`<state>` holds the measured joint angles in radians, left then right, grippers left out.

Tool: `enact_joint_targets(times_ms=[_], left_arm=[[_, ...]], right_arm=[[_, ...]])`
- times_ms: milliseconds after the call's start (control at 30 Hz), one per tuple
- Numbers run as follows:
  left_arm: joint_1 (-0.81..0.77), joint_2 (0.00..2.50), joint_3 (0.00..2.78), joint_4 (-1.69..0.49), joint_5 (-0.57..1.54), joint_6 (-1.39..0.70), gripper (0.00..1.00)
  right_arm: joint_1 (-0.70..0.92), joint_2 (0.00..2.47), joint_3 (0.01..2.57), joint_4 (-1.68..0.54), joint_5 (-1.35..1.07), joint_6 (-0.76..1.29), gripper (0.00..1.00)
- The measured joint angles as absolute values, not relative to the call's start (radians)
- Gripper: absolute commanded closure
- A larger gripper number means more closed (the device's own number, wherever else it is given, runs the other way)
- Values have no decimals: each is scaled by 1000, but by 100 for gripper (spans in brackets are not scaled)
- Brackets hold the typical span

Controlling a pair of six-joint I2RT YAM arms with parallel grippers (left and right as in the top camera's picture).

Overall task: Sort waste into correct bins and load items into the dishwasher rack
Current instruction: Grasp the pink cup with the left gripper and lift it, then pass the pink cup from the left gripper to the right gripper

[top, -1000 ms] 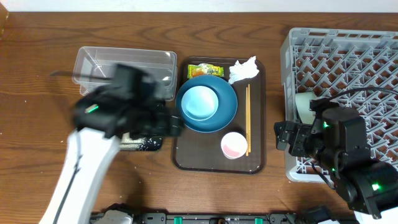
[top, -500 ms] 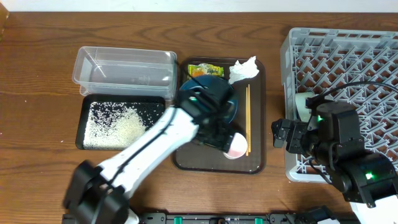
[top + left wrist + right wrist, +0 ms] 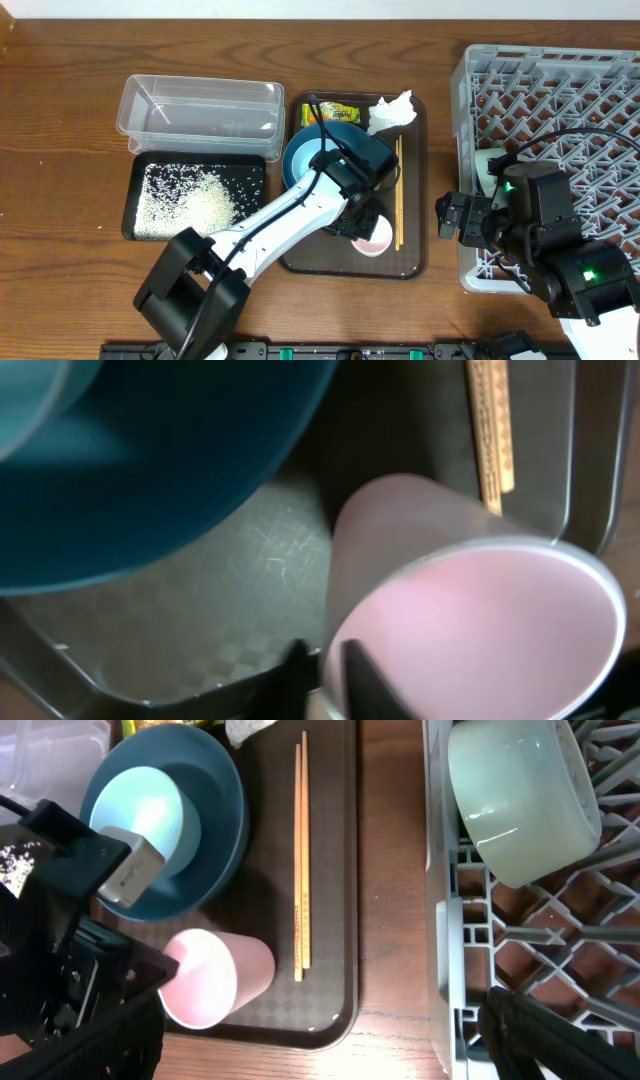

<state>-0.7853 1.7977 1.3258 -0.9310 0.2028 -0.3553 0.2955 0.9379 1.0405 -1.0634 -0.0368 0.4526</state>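
Note:
My left gripper [image 3: 362, 222] [image 3: 325, 665] is shut on the rim of the small white cup [image 3: 378, 240] [image 3: 470, 610] [image 3: 215, 975], one finger inside its pink interior and one outside. The cup stands on the brown tray. Beside it the deep-blue bowl [image 3: 303, 160] [image 3: 215, 810] holds the light-blue bowl [image 3: 145, 820]. Wooden chopsticks [image 3: 398, 190] [image 3: 301, 850] lie to the right. The snack wrapper [image 3: 330, 112] and white tissue [image 3: 392, 112] rest at the tray's far end. My right gripper [image 3: 455, 220] [image 3: 320, 1055] hangs open at the grey rack's [image 3: 560, 90] near-left corner, holding nothing. A pale-green bowl [image 3: 488, 168] [image 3: 520, 800] sits in the rack.
The brown serving tray [image 3: 415, 255] lies mid-table. Left of it, the black tray [image 3: 135, 225] holds scattered rice [image 3: 190, 195], and the clear tub [image 3: 200, 115] stands behind it. Bare wood separates the brown tray from the rack.
My left arm swung right from over the black tray to the brown tray, and its gripper closed on the cup's rim. The right arm barely moved.

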Motion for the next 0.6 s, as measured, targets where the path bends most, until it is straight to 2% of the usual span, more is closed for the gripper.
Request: enact_joint_targets(times_ms=[133,267,433,600], left_arm=[[-761,1774,1326,-966,250,-363,94],[-658,1651,1327,-991,337,-361,94],[-391,1425,1338,-1005,527,-313,94],[-178,1341,1346,-1018,863,-216,94]], right_arm=[[295,938,1040,-1065,-36,453,1],[295,938,1040,-1065,-36,453,1],[295,938,1040,-1028,-63,442,4],[295,941,1040,-807,-320,331,4]])
